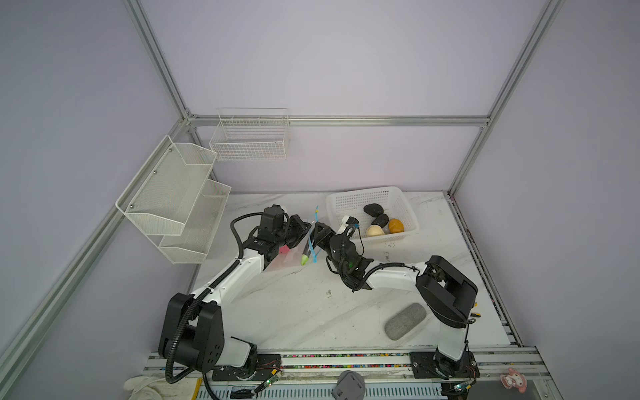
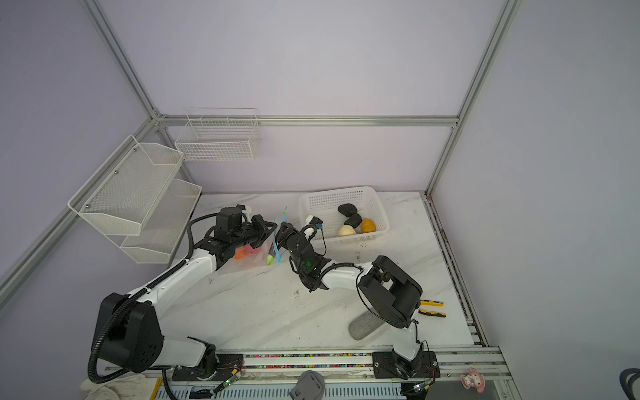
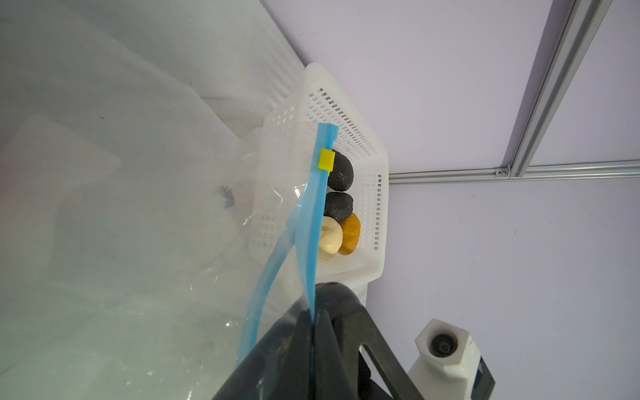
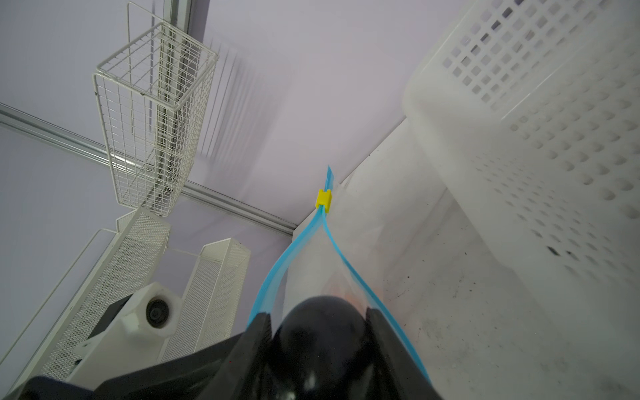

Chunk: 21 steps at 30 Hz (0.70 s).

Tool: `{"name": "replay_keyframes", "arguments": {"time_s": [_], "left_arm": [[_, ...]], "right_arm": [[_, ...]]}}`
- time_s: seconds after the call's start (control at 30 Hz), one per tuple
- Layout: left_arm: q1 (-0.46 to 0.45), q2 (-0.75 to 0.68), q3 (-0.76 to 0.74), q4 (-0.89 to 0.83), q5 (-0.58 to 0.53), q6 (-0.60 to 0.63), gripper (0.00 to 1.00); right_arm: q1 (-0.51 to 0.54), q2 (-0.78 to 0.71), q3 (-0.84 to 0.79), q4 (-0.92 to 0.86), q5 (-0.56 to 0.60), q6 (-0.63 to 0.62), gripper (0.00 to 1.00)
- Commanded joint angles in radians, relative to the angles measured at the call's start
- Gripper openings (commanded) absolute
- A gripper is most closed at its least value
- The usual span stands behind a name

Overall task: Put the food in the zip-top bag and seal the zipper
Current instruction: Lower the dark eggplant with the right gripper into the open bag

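Observation:
The clear zip-top bag [image 1: 289, 259] lies between both arms, with pink food [image 1: 284, 249] and an orange piece [image 2: 239, 253] inside. My left gripper [image 3: 313, 313] is shut on one lip of the blue zipper [image 3: 311, 225], holding it raised. The yellow tab [image 3: 326, 160] sits near the far end. My right gripper [image 4: 320, 311] is opening around a black food piece [image 4: 322, 329], which sits at the bag's mouth between the two parted zipper strips [image 4: 273, 273]. The white basket [image 1: 349, 201] holds two black pieces [image 1: 373, 209], a cream one [image 1: 374, 230] and a yellow-brown one [image 1: 395, 225].
A grey oval pad [image 1: 405, 321] lies near the front right. A tiered mesh shelf [image 1: 173, 201] and a wire basket [image 1: 249, 138] hang on the left and back walls. Yellow-handled pliers [image 2: 431, 308] lie by the right arm's base.

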Motion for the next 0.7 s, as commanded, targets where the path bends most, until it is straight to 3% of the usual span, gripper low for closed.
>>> {"name": "replay_keyframes", "arguments": {"time_s": [0.0, 0.67], "left_arm": [[0.009, -0.017, 0.070, 0.038, 0.020, -0.003, 0.00], [0.009, -0.017, 0.071, 0.042, 0.024, -0.002, 0.00]], "right_arm": [[0.011, 0.002, 0.023, -0.018, -0.006, 0.012, 0.48], [0.014, 0.012, 0.040, -0.017, -0.013, 0.001, 0.51]]}}
